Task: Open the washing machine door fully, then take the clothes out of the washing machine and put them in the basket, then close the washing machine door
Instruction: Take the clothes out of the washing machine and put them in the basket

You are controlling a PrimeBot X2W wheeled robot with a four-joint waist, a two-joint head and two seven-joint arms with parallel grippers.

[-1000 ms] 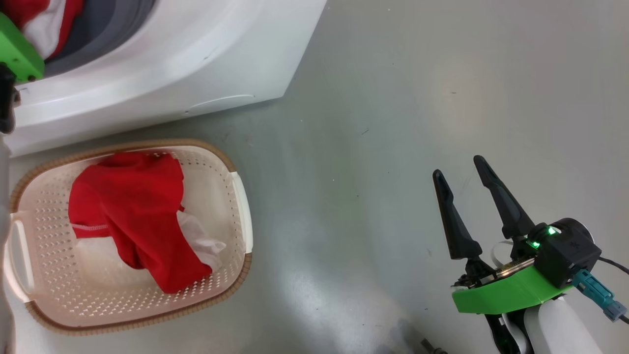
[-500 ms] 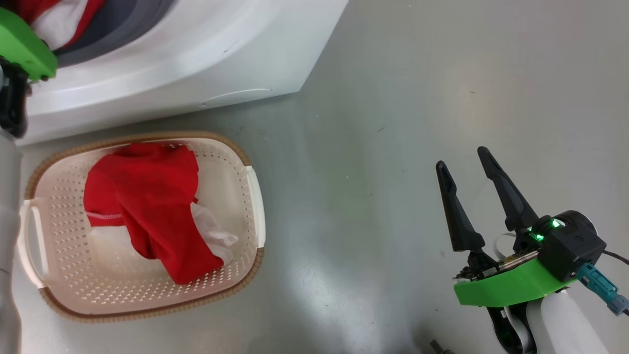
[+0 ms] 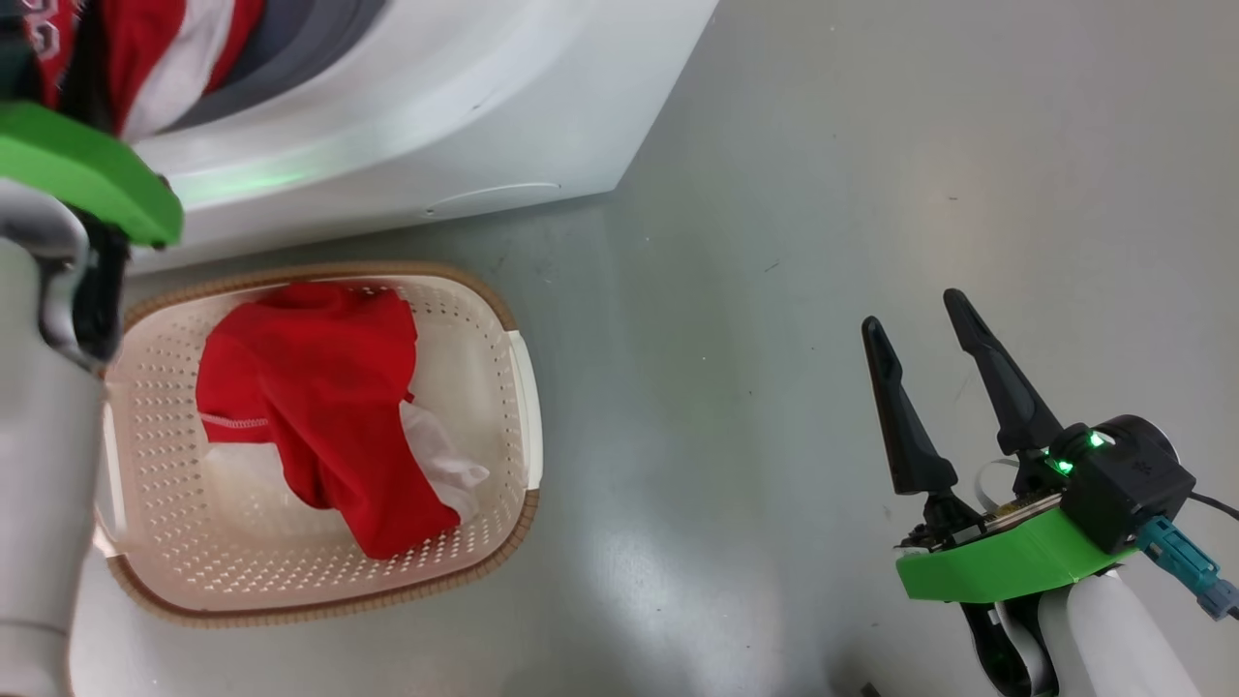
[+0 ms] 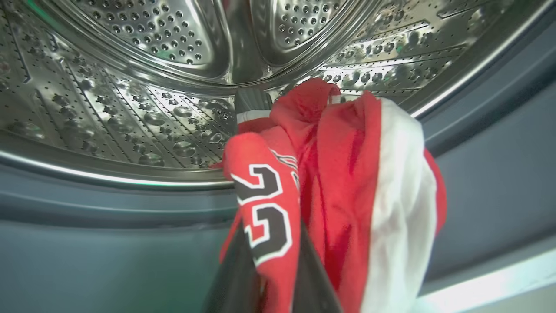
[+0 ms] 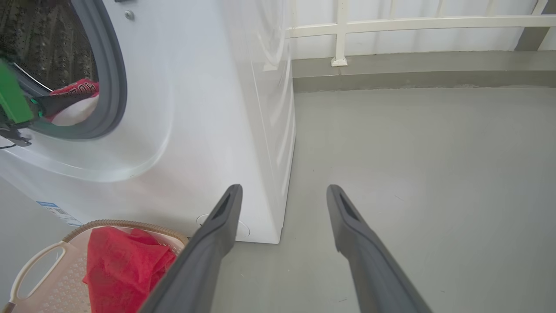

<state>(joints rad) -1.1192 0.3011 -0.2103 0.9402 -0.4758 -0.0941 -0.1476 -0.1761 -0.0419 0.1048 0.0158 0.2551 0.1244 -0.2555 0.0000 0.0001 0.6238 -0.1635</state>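
My left gripper [image 4: 253, 102] is shut on a red garment with white trim and a white-edged number [image 4: 265, 204]. It holds the garment at the mouth of the washing machine [image 3: 436, 116], in front of the steel drum [image 4: 130, 108]. The head view shows this garment [image 3: 145, 48] at the top left, above the arm's green mount. Another red garment [image 3: 319, 407] lies in the cream basket [image 3: 523, 387] on the floor below the opening. My right gripper [image 3: 911, 312] is open and empty over bare floor at the right. The washing machine door is out of view.
The grey rubber gasket [image 4: 478, 174] rings the drum opening. In the right wrist view the basket [image 5: 39, 261] stands close against the washer's front [image 5: 208, 108]. Grey floor [image 5: 412, 152] runs right to a low kerb and a white railing [image 5: 343, 30].
The head camera has shifted, so the washer and basket sit further right. My left arm has drawn back from the opening with the garment, and more of it shows. The right gripper stays open.
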